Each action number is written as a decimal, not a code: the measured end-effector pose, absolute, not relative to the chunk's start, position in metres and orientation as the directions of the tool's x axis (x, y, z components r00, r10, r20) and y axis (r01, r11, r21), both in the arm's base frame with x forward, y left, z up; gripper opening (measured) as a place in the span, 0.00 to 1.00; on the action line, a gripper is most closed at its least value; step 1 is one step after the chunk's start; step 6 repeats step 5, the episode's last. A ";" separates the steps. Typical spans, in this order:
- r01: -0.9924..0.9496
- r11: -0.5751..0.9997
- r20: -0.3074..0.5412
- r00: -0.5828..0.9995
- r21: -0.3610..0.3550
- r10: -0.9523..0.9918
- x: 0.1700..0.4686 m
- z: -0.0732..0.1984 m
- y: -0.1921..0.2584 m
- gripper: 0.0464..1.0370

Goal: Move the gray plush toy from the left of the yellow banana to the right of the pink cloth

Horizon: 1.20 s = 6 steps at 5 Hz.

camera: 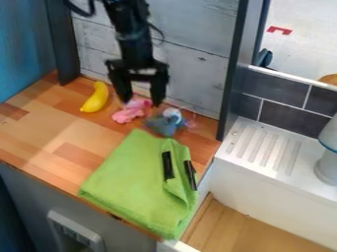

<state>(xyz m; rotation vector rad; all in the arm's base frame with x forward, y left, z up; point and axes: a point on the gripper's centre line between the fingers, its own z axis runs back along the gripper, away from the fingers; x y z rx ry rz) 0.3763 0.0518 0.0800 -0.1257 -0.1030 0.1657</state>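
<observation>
The wooden counter [43, 135] is shared by a pink toy [130, 112] and, at its ten o'clock, a yellow banana [96, 98]. Near the toy, the gripper [141, 102] is spread wide, nothing clasped.

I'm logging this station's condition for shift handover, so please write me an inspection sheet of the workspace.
Surface: wood-patterned counter, blocks in mixed brown tones.
Work things: crumpled pink item close below the hand, contact unclear; blue-grey item beside it; yellow banana nearer the left side.
Clutter: green cloth, folded, at the counter's front edge, with two black strips on it.
Hand: above the counter near the plank wall, fingers apart; nothing seen held.
Cables: black cable looping beside the arm at the top edge.
Surroundings: dark tiles and a white ridged ledge at right.
</observation>
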 end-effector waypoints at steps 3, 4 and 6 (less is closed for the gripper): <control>-0.030 0.995 -0.064 0.998 -0.092 0.024 0.288 0.083 0.018 0.97; -0.002 0.999 -0.065 0.998 -0.043 -0.001 0.288 0.080 0.009 0.97; -0.009 1.000 -0.100 0.995 -0.019 0.007 0.285 0.078 0.013 0.97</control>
